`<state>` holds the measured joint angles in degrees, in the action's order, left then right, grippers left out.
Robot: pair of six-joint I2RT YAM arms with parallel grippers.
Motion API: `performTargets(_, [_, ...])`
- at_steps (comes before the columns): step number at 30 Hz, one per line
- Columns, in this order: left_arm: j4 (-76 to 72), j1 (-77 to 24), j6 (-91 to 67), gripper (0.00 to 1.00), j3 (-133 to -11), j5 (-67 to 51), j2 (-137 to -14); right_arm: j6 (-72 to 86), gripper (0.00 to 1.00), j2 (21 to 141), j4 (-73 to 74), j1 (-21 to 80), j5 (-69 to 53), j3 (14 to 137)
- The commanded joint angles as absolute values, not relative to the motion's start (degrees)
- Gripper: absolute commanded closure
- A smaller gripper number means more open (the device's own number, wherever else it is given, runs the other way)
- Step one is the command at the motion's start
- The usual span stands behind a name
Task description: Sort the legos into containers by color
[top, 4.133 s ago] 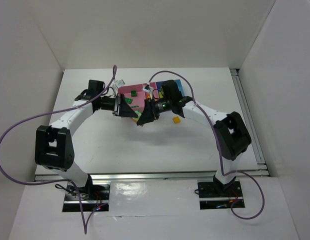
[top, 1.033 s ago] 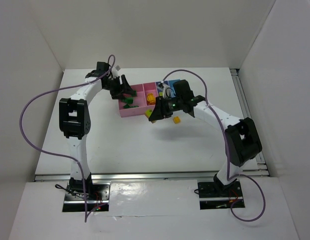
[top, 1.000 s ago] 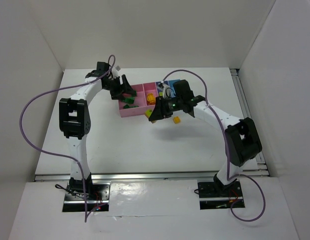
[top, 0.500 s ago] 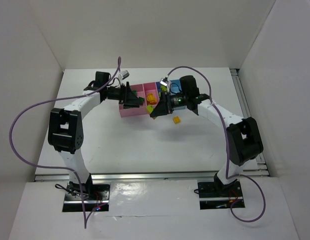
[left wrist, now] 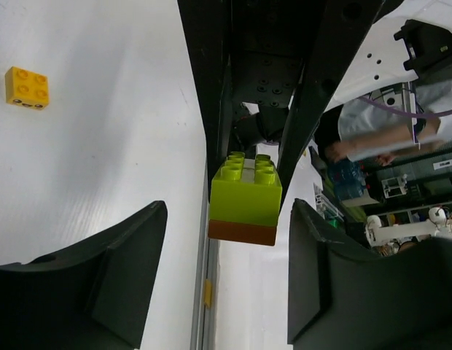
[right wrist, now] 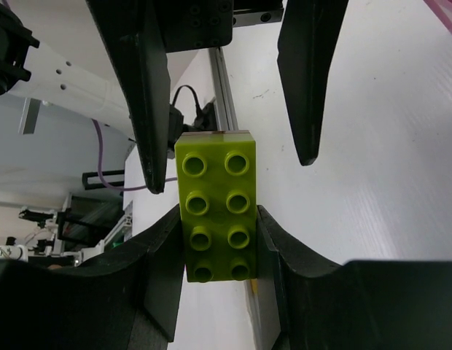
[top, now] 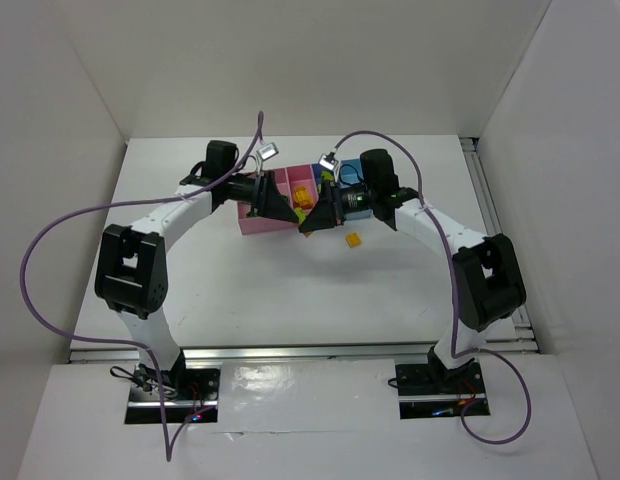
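Swung in, spread left pincer [left wrist: 227, 208] seemingly flanks lime brick [right wrist: 215, 219] pinched by right pincer [top: 312, 222].

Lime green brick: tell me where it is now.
The brick sits centre in the right wrist view, clamped in the right pincer, facing the open left pincer by the pink bins.

**Central passage blocked**

Left fingers [left wrist: 102, 277] and right fingers [right wrist: 157, 284] meet tip to tip over the containers' [top: 248, 222] near side, a lime brick [right wrist: 215, 219] filling the gap. A yellow brick [top: 354, 240] lies just right. The table [top: 290, 300] toward the bases gives passage.
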<state>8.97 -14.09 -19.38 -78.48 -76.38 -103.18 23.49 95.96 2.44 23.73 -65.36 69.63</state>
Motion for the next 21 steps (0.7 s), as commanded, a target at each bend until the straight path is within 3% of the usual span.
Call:
performTargets(1, [7.7, -13.8, -16.3, 0.32, -78.2, -79.6, -101.0, 24.9, 1.0, 95.6, -1.6, 23.7, -66.0, 69.4])
performTargets(6, [7.7, -13.8, -15.6, 0.47, -77.0, -79.6, -100.5, 26.1, 1.0, 96.2, -2.8, 23.7, -66.0, 69.4])
performTargets(7, [7.7, -13.8, -16.3, 0.58, -77.0, -79.6, -100.5, 26.1, 1.0, 96.7, -2.8, 23.7, -66.0, 69.4])
performTargets(10, [7.2, -13.8, -16.9, 0.69, -77.0, -79.6, -100.5, 26.1, 1.0, 96.7, -2.8, 23.7, -66.0, 69.4])
performTargets(14, [8.5, -13.8, -16.9, 0.95, -78.0, -78.6, -100.5, 26.1, 1.0, 96.7, -2.3, 23.7, -65.4, 69.4])
performTargets(15, [9.2, -13.8, -16.9, 1.0, -78.0, -78.6, -100.5, 26.1, 0.95, 96.7, -2.3, 23.7, -65.4, 69.4])
performTargets(19, [10.5, -13.8, -15.7, 1.0, -78.6, -78.6, -101.0, 25.5, 0.77, 96.7, -1.1, 23.7, -64.1, 71.1])
performTargets(21, [11.2, -13.8, -15.2, 1.0, -78.6, -78.6, -101.0, 26.2, 0.76, 96.7, -2.3, 23.7, -64.1, 71.1])
